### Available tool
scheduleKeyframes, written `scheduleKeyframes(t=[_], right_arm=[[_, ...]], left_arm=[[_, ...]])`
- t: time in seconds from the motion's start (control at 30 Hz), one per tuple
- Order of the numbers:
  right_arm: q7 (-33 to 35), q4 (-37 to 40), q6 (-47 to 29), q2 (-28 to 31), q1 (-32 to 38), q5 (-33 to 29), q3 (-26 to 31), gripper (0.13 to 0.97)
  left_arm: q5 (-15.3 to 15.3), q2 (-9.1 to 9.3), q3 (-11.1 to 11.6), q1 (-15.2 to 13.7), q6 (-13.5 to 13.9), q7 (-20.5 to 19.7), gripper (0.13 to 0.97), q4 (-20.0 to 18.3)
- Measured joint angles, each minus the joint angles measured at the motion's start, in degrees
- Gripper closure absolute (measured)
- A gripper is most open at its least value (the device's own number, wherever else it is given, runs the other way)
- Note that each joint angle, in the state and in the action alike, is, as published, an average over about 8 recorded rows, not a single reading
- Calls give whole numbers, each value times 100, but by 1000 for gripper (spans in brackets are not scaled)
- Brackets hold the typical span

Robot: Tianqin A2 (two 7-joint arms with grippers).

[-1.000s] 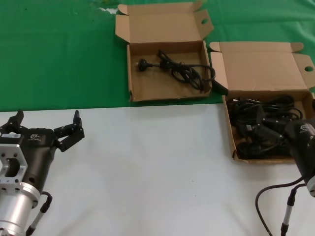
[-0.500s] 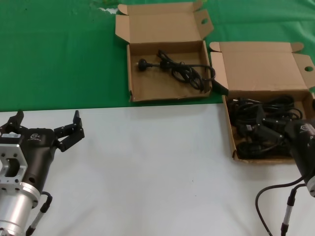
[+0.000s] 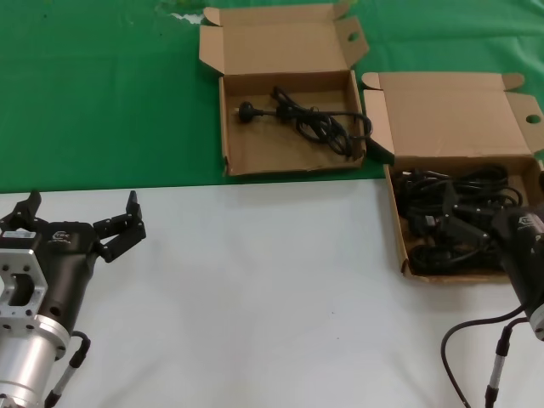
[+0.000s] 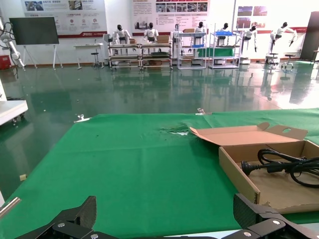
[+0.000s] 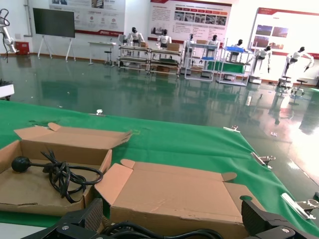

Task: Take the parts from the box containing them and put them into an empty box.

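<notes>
Nearest the robot, the left gripper (image 3: 81, 223) sits parked over the white table (image 3: 255, 297) on the left side, fingers spread wide with nothing between them. In the left wrist view the two fingertips (image 4: 75, 219) poke up well apart, looking out over the green cloth (image 4: 124, 169).

Over on the right, the right gripper (image 3: 463, 229) hovers above the full box (image 3: 459, 127), over the pile of black power cords (image 3: 450, 212). Its wrist camera shows both fingers (image 5: 79, 221) set wide apart with cable loops (image 5: 149, 230) in view between them, so it's open and not pinching anything yet as far as anyone can see.

That full box straddles the edge where the white table meets the green cloth, lid hinged back, with a tall side flap standing on its left.

Farther back and just left of it, on the green cloth, is the second box (image 3: 246, 157), lid flaps flared out. One cord (image 3: 310, 119) already lies in it, its plug toward the left wall and its cable loosely bunched toward the right.
</notes>
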State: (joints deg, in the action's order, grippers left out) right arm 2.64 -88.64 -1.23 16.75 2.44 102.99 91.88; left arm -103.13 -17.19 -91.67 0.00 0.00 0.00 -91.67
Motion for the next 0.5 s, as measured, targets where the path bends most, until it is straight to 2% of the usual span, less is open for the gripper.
scheduleKeyframes(t=[0.5], right_arm=[[0, 0, 0, 0, 0, 0, 0, 129]], left_arm=[[0, 0, 0, 0, 0, 0, 132, 0]])
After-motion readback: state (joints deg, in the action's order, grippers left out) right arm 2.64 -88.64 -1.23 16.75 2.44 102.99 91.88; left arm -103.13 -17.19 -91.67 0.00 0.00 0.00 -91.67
